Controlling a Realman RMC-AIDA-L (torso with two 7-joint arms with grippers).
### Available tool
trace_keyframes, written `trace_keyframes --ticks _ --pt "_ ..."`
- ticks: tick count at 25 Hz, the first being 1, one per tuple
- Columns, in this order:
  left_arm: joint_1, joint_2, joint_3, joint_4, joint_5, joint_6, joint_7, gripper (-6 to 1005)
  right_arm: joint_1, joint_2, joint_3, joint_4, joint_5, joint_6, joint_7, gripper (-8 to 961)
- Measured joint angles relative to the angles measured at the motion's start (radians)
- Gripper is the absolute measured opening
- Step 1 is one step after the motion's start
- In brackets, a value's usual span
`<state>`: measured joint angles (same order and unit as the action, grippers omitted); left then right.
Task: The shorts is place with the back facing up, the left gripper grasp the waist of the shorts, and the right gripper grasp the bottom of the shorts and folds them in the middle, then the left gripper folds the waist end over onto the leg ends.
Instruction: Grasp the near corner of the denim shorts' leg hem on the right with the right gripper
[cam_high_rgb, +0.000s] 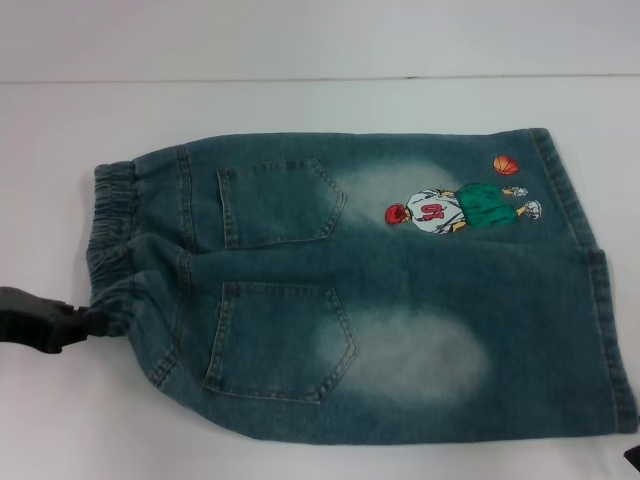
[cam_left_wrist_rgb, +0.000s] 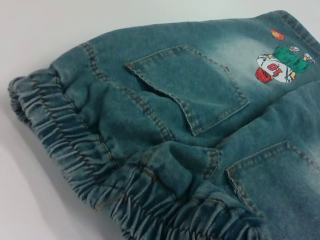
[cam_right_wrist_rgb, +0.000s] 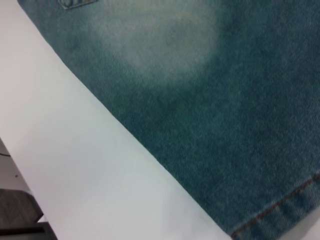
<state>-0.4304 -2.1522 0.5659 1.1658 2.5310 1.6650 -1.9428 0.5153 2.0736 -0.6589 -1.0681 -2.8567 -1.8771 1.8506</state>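
Observation:
The faded denim shorts (cam_high_rgb: 400, 290) lie flat on the white table, back up, with both patch pockets and the embroidered basketball player (cam_high_rgb: 455, 208) showing. The ruffled waist (cam_high_rgb: 112, 230) is at the left, and the straight hem of the bottom of the shorts (cam_high_rgb: 600, 280) is at the right. My left gripper (cam_high_rgb: 98, 320) is at the near corner of the waist, where the band is drawn into a pinched point. The left wrist view shows the gathered waist (cam_left_wrist_rgb: 65, 135) close up and bunched. Only a black tip of my right gripper (cam_high_rgb: 633, 457) shows, by the near hem corner (cam_right_wrist_rgb: 280, 210).
The white table (cam_high_rgb: 300, 110) extends behind and to the left of the shorts. Its near edge (cam_right_wrist_rgb: 30, 200) runs close to the shorts' near side, with darker floor beyond it in the right wrist view.

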Motion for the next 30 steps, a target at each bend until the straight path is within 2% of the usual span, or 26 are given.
trace_keyframes --ticks 16,24,30 --pt "0.009 0.002 0.000 0.000 0.000 -0.010 0.004 70 0.009 0.001 0.005 0.023 0.056 0.010 -0.043 720" --pt "0.010 0.002 0.000 0.000 0.000 -0.010 0.004 70 0.006 -0.010 0.007 0.017 0.105 -0.025 -0.071 715" --pt "0.010 0.001 0.001 0.000 0.000 -0.010 0.002 70 0.007 -0.007 0.001 0.016 0.100 -0.017 -0.078 716"
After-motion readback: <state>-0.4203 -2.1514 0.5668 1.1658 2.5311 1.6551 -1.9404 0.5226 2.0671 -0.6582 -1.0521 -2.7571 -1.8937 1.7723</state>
